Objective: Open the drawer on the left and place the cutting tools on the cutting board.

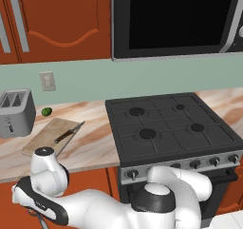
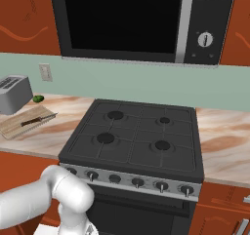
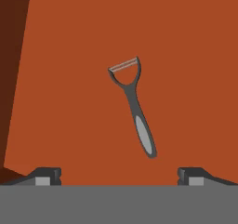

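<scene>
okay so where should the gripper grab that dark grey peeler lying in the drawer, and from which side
Probably the long straight handle of the peeler, coming straight down from above. It lies flat on the drawer floor with nothing beside it. The forked blade head is wider and awkward. The open gripper should turn so its fingers straddle the handle's narrow width.

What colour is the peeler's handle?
Dark grey with a lighter grey inlay, clearest in the hand view: peeler.

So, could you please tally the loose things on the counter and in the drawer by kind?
Cutting tools: 2, dark-handled silver-bladed knife, dark-grey Y-shaped peeler
Boards: 1, flat tan wooden cutting board
Appliances: 1, silver two-slot toaster
Fruit: 1, small round green lime
Total: 5
</scene>
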Controlling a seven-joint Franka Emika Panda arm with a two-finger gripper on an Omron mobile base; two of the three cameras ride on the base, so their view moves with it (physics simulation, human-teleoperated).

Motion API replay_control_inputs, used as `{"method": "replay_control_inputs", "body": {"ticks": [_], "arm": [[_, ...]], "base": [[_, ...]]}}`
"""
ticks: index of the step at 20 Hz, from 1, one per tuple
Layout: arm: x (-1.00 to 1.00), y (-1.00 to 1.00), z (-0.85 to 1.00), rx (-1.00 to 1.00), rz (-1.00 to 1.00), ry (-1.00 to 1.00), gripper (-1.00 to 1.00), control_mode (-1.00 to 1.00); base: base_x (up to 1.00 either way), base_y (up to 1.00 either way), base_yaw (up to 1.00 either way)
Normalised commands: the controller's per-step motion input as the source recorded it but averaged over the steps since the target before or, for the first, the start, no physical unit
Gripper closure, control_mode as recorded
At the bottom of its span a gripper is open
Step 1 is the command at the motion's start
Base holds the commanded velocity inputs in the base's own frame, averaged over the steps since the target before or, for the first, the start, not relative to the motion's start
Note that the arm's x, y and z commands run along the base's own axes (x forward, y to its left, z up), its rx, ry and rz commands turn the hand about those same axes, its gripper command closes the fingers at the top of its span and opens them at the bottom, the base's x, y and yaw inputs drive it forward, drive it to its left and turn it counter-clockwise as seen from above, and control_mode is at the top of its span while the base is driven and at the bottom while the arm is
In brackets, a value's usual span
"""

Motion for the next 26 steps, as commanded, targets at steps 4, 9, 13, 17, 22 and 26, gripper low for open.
{"method": "replay_control_inputs", "body": {"ticks": [4, 9, 13, 17, 22, 26], "arm": [[0.0, -0.16, -0.49, -0.04, 0.19, 0.04, -1.0, -1.0], [-0.01, -0.27, -0.44, -0.01, 0.21, 0.01, -1.0, -1.0], [0.0, -0.13, -0.35, 0.0, 0.15, 0.0, -1.0, -1.0], [0.0, 0.04, -0.25, -0.01, 0.06, 0.0, -1.0, -1.0], [0.0, 0.2, -0.28, -0.04, 0.01, 0.0, -1.0, -1.0], [0.0, 0.24, -0.24, -0.05, 0.0, 0.0, -1.0, -1.0]], "base": [[0.0, 0.0, 0.0], [0.0, 0.0, 0.0], [0.0, 0.0, 0.0], [0.0, 0.0, 0.0], [0.0, 0.0, 0.0], [0.0, 0.0, 0.0]]}}
